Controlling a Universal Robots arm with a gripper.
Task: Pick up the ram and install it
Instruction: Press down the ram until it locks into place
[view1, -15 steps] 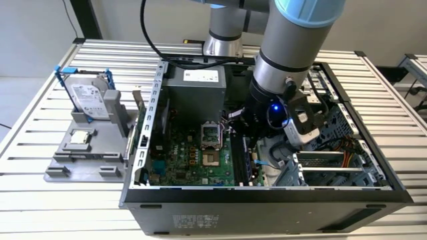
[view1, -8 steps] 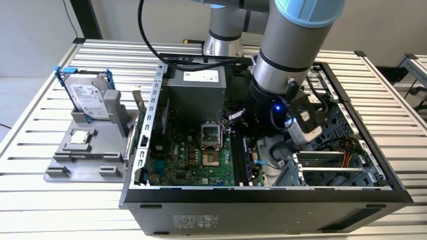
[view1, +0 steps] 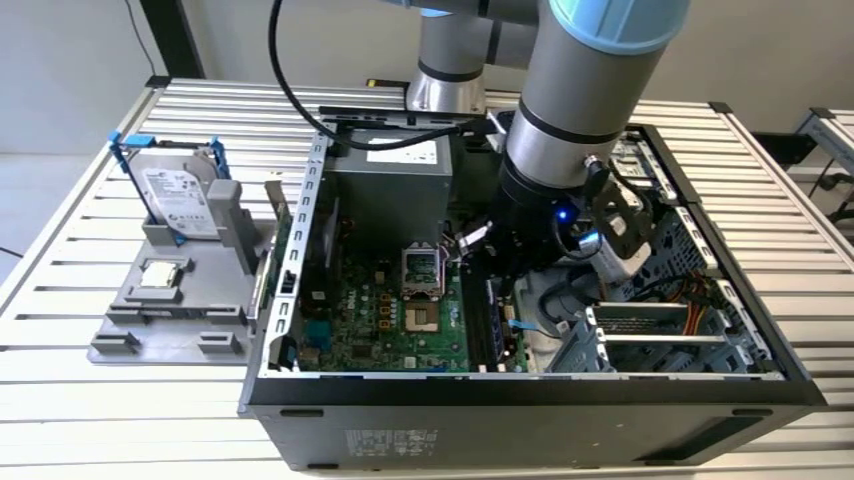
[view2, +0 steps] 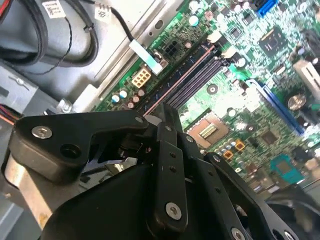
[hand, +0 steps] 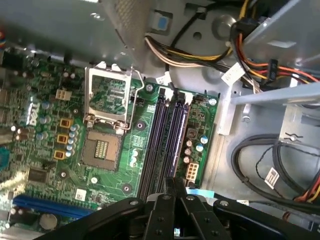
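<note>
Pincer low inside the open computer case, fingers drawn together on a thin dark edge, apparently the ram, though little of it shows between the pads. In both wrist views the pincer sits directly over the near end of the long dark memory slots. Ahead of it: the motherboard with the bare processor socket. Well off to the exterior view's left, outside the case, a grey stand carrying a hard drive in a blue frame.
</note>
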